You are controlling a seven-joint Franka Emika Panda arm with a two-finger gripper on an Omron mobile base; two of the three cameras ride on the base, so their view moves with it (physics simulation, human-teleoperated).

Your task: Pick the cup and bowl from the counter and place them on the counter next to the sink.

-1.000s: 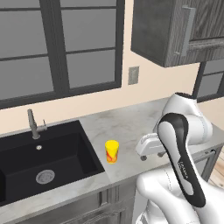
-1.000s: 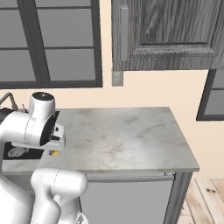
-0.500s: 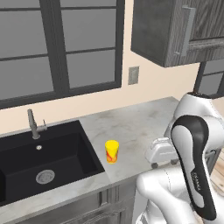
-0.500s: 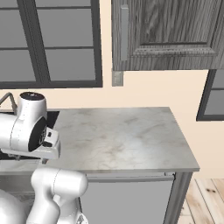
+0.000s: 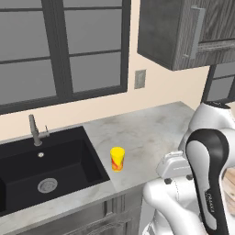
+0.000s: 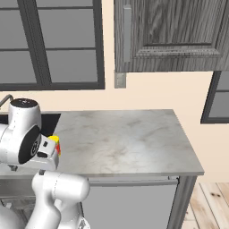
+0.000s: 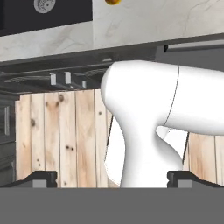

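Kitchen windows with dark frames stand behind the counter point(image 5: 151, 133), a light marbled stone worktop over dark grey cabinets. On the left side of this worktop is the sink point(image 5: 41, 167), a black basin with a round metal drain and a slim grey faucet point(image 5: 35, 131) at its back edge. The cup point(image 5: 117, 159), small and yellow with a red-orange mark, stands upright on the stone near the front edge, just beside the right rim of the basin. In the right base view, a part of the cup point(image 6: 55, 144) shows behind the white arm. A dark upper cabinet point(image 5: 183, 32) hangs on the wall at the right, and a wall outlet point(image 5: 140, 79) is under it. In the hand view, the gripper point(image 7: 112, 178) points down over a wooden floor point(image 7: 61, 131) in front of the cabinets; its two dark fingertips stand wide apart and nothing is between them.
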